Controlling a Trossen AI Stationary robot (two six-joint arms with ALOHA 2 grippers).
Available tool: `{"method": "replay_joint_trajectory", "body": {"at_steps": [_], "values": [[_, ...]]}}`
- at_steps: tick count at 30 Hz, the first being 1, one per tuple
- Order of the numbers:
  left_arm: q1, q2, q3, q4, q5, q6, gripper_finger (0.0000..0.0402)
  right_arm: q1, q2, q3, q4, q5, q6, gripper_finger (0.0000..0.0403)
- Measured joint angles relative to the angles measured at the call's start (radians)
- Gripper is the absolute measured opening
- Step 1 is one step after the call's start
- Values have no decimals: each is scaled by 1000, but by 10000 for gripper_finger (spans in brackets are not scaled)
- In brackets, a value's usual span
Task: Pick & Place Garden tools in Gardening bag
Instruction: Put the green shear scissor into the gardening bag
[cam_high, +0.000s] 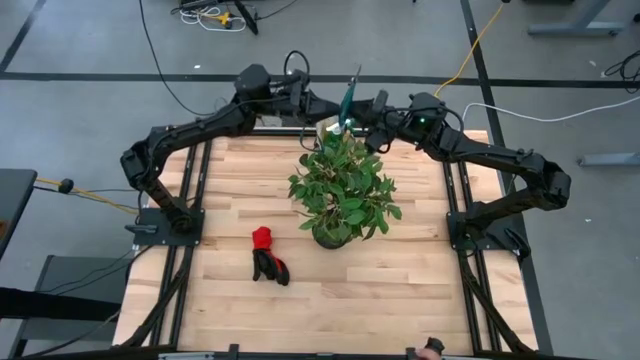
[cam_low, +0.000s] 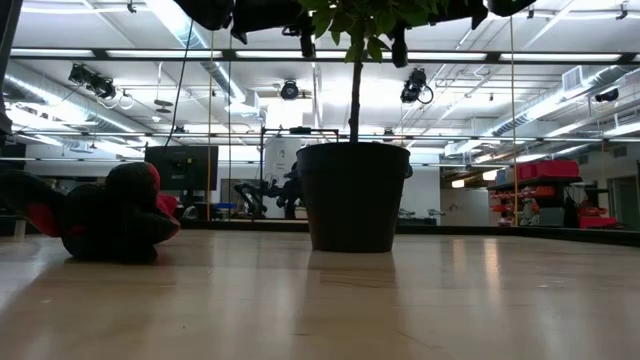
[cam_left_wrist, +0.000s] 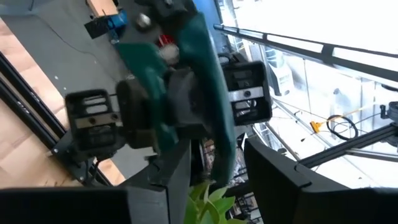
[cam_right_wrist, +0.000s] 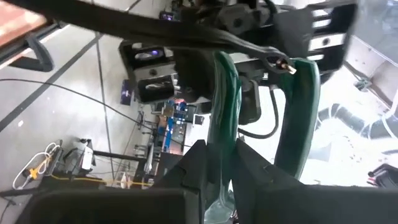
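A leafy potted plant (cam_high: 343, 195) stands mid-table (cam_high: 400, 290), upright.

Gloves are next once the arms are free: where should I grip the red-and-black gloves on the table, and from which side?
Probably pinch the gloves across their middle, where red meets black, straight from above: they lie in a low heap on bare table, clear of the plant. Left gripper and right gripper are both at the green-handled tool over the far edge.

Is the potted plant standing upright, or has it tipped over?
Upright. In the low view the pot sits flat on the table and the stem rises straight up; from above, the plant's foliage spreads evenly around it.
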Motion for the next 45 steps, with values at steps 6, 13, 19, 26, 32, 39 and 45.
{"method": "replay_joint_trajectory", "body": {"at_steps": [6,13,19,26,32,39,45], "values": [[46,-1,0,3,53,33,145,-3,0,0,32,1,111,45],[106,-2,0,14,41,134,118,-53,0,0,27,2,351,46],[129,-2,0,14,43,216,81,-111,0,0,27,2,545,46],[152,-2,0,15,44,322,29,-166,0,0,26,-11,676,46],[171,-2,0,15,48,374,6,-185,0,0,-1,-34,784,46],[158,-57,0,-135,-40,553,4,-186,-1,0,-19,-33,940,46],[135,-150,0,-440,-229,808,3,-187,-1,0,-20,-26,1112,46]]}}
